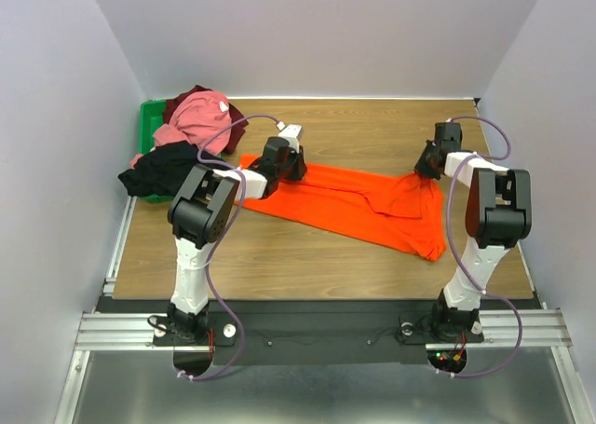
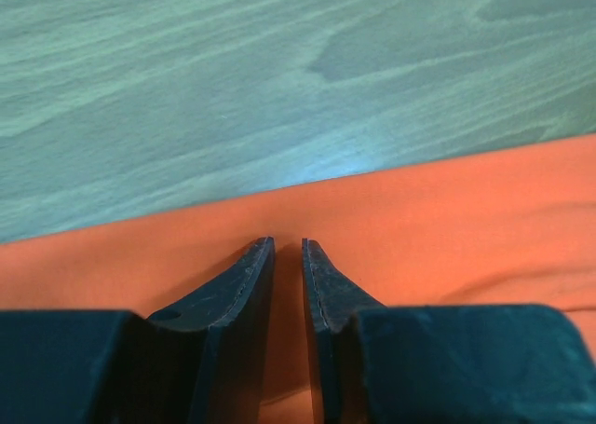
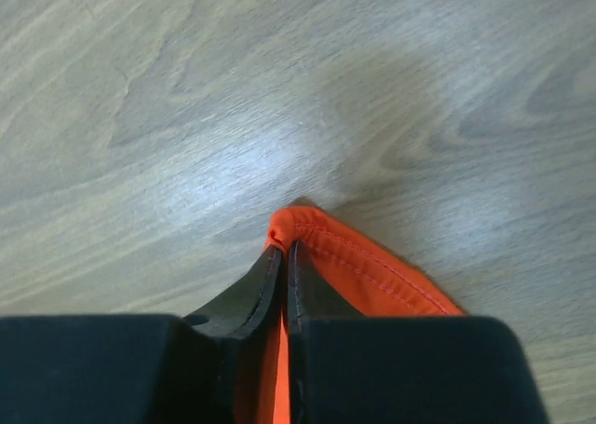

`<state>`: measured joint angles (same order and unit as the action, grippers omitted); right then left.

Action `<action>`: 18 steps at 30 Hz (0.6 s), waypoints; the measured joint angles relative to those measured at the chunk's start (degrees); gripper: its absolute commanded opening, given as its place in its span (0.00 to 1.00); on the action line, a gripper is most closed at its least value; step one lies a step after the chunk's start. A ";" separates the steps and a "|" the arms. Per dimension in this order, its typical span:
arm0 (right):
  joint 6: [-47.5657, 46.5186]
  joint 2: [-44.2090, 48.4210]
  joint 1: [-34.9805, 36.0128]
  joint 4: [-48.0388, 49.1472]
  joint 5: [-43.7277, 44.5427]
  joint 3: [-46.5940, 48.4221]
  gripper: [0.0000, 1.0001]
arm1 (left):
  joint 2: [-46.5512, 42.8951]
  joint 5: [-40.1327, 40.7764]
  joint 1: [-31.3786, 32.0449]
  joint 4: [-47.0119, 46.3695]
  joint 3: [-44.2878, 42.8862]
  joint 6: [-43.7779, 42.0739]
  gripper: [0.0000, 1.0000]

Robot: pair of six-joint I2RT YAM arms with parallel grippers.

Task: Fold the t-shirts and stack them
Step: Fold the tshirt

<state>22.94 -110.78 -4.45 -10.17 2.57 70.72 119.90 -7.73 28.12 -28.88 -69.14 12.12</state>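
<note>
The orange shirt (image 1: 354, 200) lies spread across the middle of the table (image 1: 326, 256), stretched in a loose band from left to right, with wrinkles and a folded-over patch toward its right end. The pink shirt (image 1: 197, 112), maroon shirt (image 1: 235, 118) and black shirt (image 1: 158, 170) sit heaped at the far left, on and beside the bin (image 1: 147, 126), well apart from the work.

The right gripper (image 3: 284, 249) is clamped on a stitched hem (image 3: 372, 261) at the shirt's far right corner; the cloth peaks up between the closed fingers. The left gripper (image 2: 287, 247) rests low on the shirt's left part, just inside its far edge. Its fingers (image 2: 247, 280) stand almost together with a thin strip of orange showing between them, and the wrist view does not show whether any cloth is pinched.

The shirt looks light, thin and limp. It will likely sag and drape from any single hold, and it will drag on the wood rather than slide cleanly. Seams and hems are probably the safest places to take hold, since doubled cloth gives the fingers more to bite on. Two corners of one edge, held apart, should keep that edge taut for a fold. A shallow pinch of a single layer could slip out.
</note>
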 measured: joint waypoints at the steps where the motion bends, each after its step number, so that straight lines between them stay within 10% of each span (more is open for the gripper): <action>1: 0.02 0.00 0.00 0.00 0.37 0.00 0.02 | 0.02 -0.37 -0.52 -0.09 0.00 0.28 0.31; 18: 2.62 3.87 -3.80 1.86 0.66 -4.26 0.05 | 0.02 -1.31 -2.86 -2.27 1.20 1.03 0.31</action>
<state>25.56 -106.91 -8.25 -8.32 3.22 66.46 119.92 -9.04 25.26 -31.16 -67.94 13.15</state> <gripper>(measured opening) 0.034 0.309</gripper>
